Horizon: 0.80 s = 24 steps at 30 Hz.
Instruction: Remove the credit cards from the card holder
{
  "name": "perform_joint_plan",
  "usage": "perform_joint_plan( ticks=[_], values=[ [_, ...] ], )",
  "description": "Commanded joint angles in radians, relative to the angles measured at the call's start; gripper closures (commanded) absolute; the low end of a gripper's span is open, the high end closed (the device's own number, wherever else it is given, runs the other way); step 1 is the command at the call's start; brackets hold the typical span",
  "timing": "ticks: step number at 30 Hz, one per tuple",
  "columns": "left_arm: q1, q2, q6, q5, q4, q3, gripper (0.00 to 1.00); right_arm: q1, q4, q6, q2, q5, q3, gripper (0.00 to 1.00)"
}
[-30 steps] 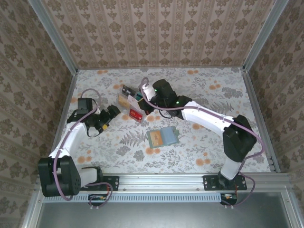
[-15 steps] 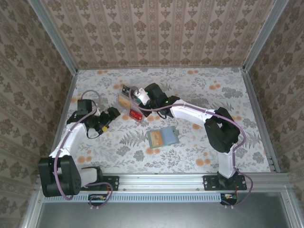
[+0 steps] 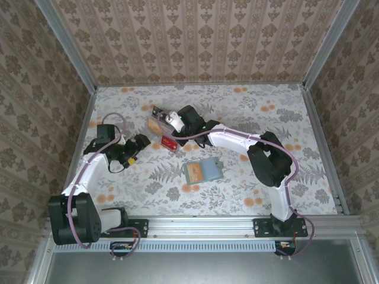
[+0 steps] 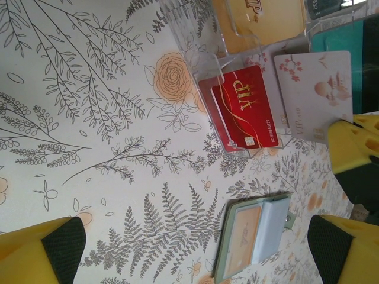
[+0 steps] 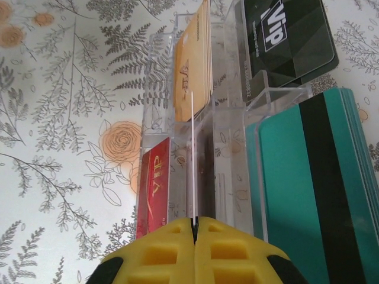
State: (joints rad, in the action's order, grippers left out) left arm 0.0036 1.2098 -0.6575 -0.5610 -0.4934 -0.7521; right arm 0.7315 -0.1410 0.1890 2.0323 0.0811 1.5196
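Observation:
The card holder [image 3: 203, 171] [image 4: 251, 239] lies open on the floral table, mid-front. A tan-orange credit card [image 4: 240, 236] sits in its slot beside a pale blue panel [image 4: 271, 228]. My right gripper [image 3: 175, 120] [image 5: 194, 228] is shut on a thin white credit card with pink flowers [image 4: 311, 89] [image 5: 193, 154]. It holds the card edge-up over the clear tray [image 3: 161, 129], above the slot right of the red card [image 5: 154, 183]. My left gripper [image 3: 141, 142] [image 4: 189, 260] hangs open left of the tray, nothing between its fingers.
The tray's compartments hold orange cards [image 5: 192, 65], a black VIP card [image 5: 284, 38] and teal cards [image 5: 308, 183]. Patterned walls close in the table on three sides. Bare cloth lies right of and in front of the card holder.
My right arm has lowered the white card over the clear tray. The left arm and the card holder have not moved.

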Motion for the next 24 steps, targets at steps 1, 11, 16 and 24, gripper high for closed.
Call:
perform_joint_plan(
  ticks=[1,11,16,24],
  values=[
    [0.004,-0.007,0.002,-0.018,0.001,0.012,0.0,0.006,0.019,0.033,0.021,-0.039,0.029,0.9],
    [-0.004,-0.014,-0.002,-0.02,0.007,0.013,0.0,0.006,0.031,-0.06,-0.049,-0.034,0.016,0.72],
    [-0.024,-0.016,-0.008,-0.016,0.015,0.013,0.0,0.005,0.001,-0.195,-0.182,-0.038,-0.054,0.62],
    [-0.114,-0.005,-0.039,0.014,0.047,0.004,0.0,0.006,-0.105,-0.528,-0.419,-0.03,-0.316,0.42]
  ],
)
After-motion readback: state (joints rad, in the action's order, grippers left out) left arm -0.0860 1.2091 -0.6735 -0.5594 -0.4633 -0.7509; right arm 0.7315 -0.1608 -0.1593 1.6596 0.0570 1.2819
